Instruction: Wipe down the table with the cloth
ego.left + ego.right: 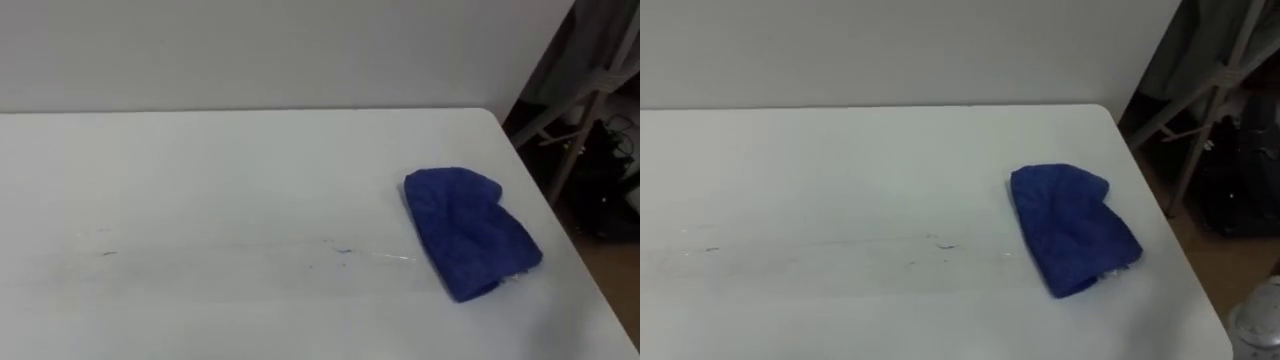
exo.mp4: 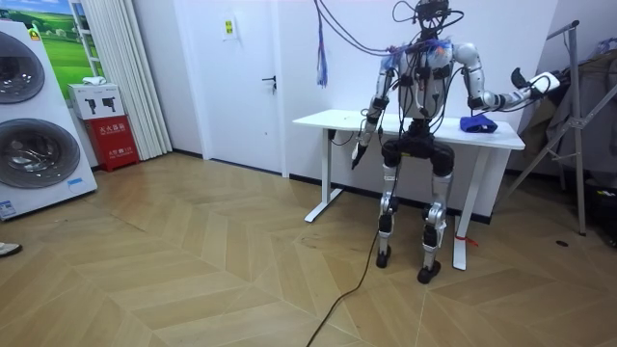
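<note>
Right hand [image 2: 537, 85] is raised on an outstretched arm in the upper right of the room view, past the right end of the table [image 2: 323, 119] and above its top. It is fully open. Left hand [image 2: 359, 154] hangs low by the robot's hip, left of centre in that view and below the tabletop, and it is open too, though how far cannot be told. The robot stands upright at the table's long side, with its back to the room camera.

In the eye views the near part of the tabletop is plain white. Across the middle of the frame runs a faint streak [image 1: 380, 256] with a few dark specks, ending just left of the blue cloth [image 1: 468, 230]. The cloth lies on the table in the right half of the frame, near the right edge but not over it, well apart from both hands. It is deep blue and nubbly, bunched into a thick oblong that slants from upper left to lower right, with a rounded fold at its upper end.

Beyond the far edge is a pale wall [image 1: 250, 50]. In the upper right corner a pale metal rack [image 1: 585, 110] stands off the table's end. At the far left of the room view are two washing machines [image 2: 29, 125], a red cabinet [image 2: 114, 143] and a white door [image 2: 253, 77].
</note>
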Motion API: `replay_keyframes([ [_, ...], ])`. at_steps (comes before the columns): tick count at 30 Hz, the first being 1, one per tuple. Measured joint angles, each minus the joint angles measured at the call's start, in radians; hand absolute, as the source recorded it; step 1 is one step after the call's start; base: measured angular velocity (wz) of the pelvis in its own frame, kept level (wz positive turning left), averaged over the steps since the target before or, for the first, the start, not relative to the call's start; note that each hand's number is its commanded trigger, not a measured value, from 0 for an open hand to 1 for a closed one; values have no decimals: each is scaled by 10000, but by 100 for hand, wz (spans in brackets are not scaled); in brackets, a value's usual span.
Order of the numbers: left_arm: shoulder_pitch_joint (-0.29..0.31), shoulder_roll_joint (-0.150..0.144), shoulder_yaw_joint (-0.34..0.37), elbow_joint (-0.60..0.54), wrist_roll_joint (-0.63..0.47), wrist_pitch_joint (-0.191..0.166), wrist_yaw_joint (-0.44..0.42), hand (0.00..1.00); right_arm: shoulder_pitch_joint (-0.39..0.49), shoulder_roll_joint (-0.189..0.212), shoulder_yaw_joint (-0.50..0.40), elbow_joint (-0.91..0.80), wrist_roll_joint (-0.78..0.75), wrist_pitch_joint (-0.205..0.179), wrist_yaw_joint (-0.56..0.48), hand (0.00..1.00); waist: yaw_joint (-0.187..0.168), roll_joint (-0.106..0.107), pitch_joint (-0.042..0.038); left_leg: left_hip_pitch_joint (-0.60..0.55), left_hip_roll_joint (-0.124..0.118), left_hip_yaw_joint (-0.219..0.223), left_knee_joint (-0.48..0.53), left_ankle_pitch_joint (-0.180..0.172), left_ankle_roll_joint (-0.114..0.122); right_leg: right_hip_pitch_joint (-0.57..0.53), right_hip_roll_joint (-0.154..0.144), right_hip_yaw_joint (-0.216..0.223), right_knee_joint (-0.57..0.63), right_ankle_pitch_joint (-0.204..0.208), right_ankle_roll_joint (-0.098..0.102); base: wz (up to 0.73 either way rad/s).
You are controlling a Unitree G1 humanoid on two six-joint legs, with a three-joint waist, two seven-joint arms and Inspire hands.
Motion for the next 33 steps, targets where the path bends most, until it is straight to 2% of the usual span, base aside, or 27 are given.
replay_keyframes([
  [5,-20,3,259,-22,-23,73,-64,0,-76,-68,-222,310,400,217,-130,0,-25,-2,9,3,11,12,-8,-1,-1,1,2,-9,18,0,0,0],
  [7,-16,49,459,-39,-18,80,-67,0,-124,-220,-367,1196,1018,261,-412,0,-4,-62,2,-3,16,3,1,-3,-4,5,6,0,17,1,-1,0],
  [11,15,63,751,-35,-117,136,-67,0,-59,-236,-381,2742,2304,451,-528,0,-74,-120,-3,-27,26,2,8,-8,-9,0,16,4,13,2,-3,0],
  [12,16,77,773,-6,-161,175,-52,0,-52,-236,-392,3185,2806,527,-552,0,-144,-165,24,-39,26,-6,7,-9,-8,-7,16,-2,13,2,-3,0],
  [16,49,31,978,77,-105,409,-122,0,-45,-163,-724,4917,4160,784,-506,0,-347,-120,-17,-63,30,-11,9,-11,-11,-11,24,15,-7,2,-3,0],
  [20,76,77,1338,79,-112,489,-101,0,109,-172,-1067,6571,5491,815,-351,0,-472,-150,-60,-38,48,-19,28,-11,-16,20,36,-16,-11,2,-4,0],
  [22,121,73,1366,148,-103,517,-81,0,262,-148,-1134,8107,6061,872,-273,0,-479,-178,-103,13,49,-16,25,-17,-25,62,42,-4,-10,3,-6,0],
  [27,168,43,1365,148,-103,723,-86,0,742,-19,-1132,10162,6747,1237,126,0,-482,-157,-99,5,72,-13,28,-64,-61,60,65,-10,-21,1,-9,0],
  [30,132,41,1336,163,-95,840,-93,0,949,166,-1117,10586,6700,1368,399,0,-504,-93,-58,22,70,-25,70,-70,-53,93,72,-1,-15,1,-10,0],
  [33,100,47,1250,160,-33,872,-142,0,1000,314,-654,11093,6529,1581,926,0,-490,-76,-40,71,87,-71,197,-192,-88,166,75,-20,-26,-5,-17,2],
])
